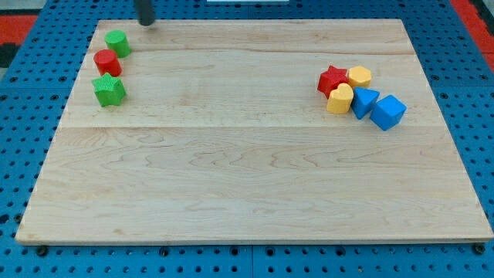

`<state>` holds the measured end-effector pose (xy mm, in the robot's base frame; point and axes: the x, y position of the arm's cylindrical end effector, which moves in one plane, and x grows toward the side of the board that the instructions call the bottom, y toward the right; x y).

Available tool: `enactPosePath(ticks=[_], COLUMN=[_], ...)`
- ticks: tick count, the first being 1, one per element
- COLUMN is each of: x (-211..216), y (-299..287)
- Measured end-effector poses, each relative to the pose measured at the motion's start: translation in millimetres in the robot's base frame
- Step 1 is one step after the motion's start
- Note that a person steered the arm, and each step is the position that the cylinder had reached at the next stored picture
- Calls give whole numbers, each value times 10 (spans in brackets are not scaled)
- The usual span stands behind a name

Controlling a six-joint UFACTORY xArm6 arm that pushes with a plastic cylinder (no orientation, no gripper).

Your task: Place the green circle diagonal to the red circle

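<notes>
While my tip (144, 22), a bare rod without jaws and holding nothing, stands at the board's (255, 193) top edge, the green circle (117, 42) sits nearby to its lower left, touching the red circle (106, 62) diagonally.

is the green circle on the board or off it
On the board: the green circle sits inside the board's top-left corner, touching the red circle; my tip is apart.
</notes>
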<state>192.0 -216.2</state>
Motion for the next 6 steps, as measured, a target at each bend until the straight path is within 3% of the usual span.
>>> enactPosePath(ticks=[1, 4, 6], x=[143, 1357, 911], y=[-459, 734, 287])
